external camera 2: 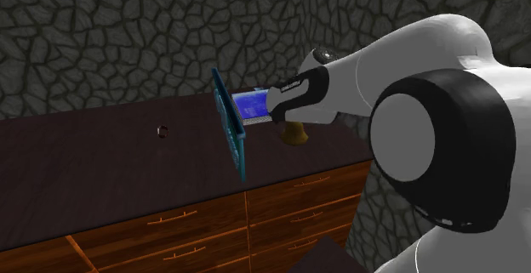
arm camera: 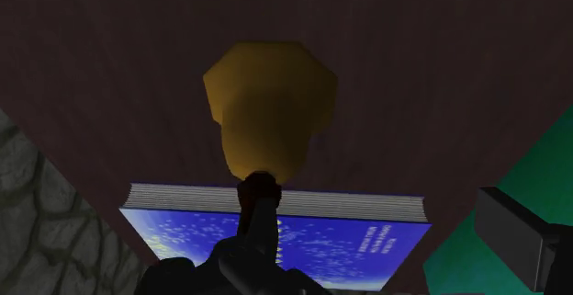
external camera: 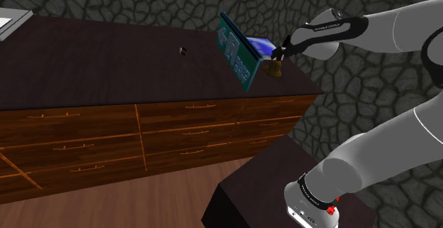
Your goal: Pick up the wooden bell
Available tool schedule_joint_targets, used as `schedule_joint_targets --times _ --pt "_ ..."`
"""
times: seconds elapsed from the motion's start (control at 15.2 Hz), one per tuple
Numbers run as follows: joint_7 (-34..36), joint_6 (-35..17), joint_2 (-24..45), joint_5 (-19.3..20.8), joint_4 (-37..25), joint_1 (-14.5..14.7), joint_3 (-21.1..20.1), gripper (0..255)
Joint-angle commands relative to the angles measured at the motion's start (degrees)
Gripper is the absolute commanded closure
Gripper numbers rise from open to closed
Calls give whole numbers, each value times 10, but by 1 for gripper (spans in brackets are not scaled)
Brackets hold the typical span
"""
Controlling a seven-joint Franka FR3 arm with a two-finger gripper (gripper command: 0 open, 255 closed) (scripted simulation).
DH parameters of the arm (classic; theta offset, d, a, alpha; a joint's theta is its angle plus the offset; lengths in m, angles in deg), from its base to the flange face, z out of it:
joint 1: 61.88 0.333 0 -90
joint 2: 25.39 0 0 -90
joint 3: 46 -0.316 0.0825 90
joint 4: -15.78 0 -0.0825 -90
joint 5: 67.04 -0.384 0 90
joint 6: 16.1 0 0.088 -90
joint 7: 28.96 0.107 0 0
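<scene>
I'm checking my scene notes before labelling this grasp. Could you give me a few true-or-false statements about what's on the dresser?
1. The bell is yellow-brown. True.
2. The green panel lies flat on the dresser top. False: it stands on edge, tilted.
3. A blue-covered book lies close to the bell. True.
4. The dresser's drawers are pulled out. False: every drawer front in view sits shut.
5. The bell is at the shoulder view's left end of the dresser. False: it is near the right end, by the gripper.
</scene>
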Motion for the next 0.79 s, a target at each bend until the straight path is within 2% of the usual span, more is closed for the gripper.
schedule_joint_targets --times 0.0,0.13,0.26,0.4,0.73 --pt "-49 -29 33 -56 -26 17 29 0" --pt "-110 -50 67 -132 -56 37 57 0" --pt "-186 -63 104 -227 -91 48 75 0" --pt "-206 -69 112 -252 -93 46 72 0" --pt "-285 -91 140 -345 -88 44 61 0"
